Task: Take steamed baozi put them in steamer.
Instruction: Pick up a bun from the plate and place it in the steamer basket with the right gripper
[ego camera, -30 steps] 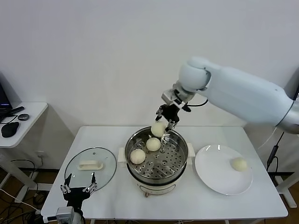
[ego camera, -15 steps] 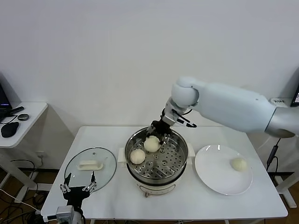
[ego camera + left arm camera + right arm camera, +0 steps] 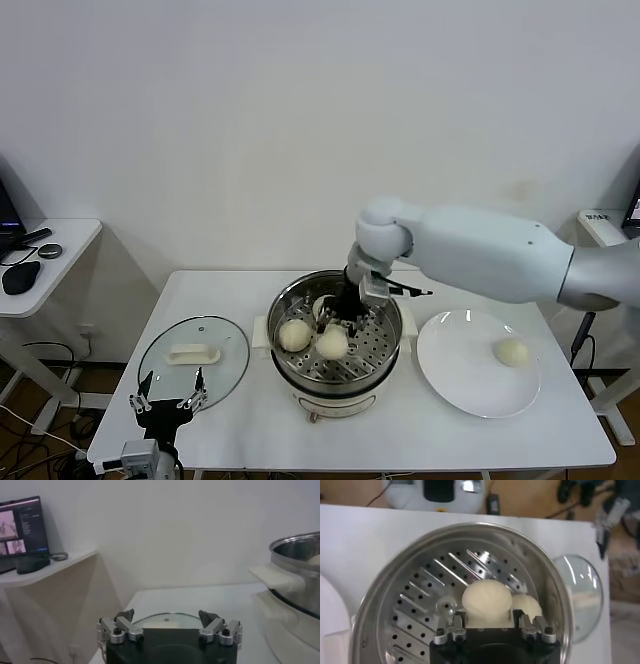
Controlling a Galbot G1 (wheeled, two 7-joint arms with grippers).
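Right gripper (image 3: 336, 322) is inside the round shiny steel steamer pot (image 3: 380, 365), its fingertips hidden behind the cream-white round bun (image 3: 487, 601) its jaws clamp. 2nd bun (image 3: 294, 334) on the perforated tray just beside; a 3rd can't be made out. 4th bun (image 3: 513, 351) on the flat white plate (image 3: 455, 372) beside the steamer. Left gripper (image 3: 170, 628), jaws apart & empty, parked by the round glass lid (image 3: 225, 369).

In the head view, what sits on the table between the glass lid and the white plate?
The steamer stands between the glass lid and the white plate. Two baozi show on its tray, and the right gripper is lowered inside.
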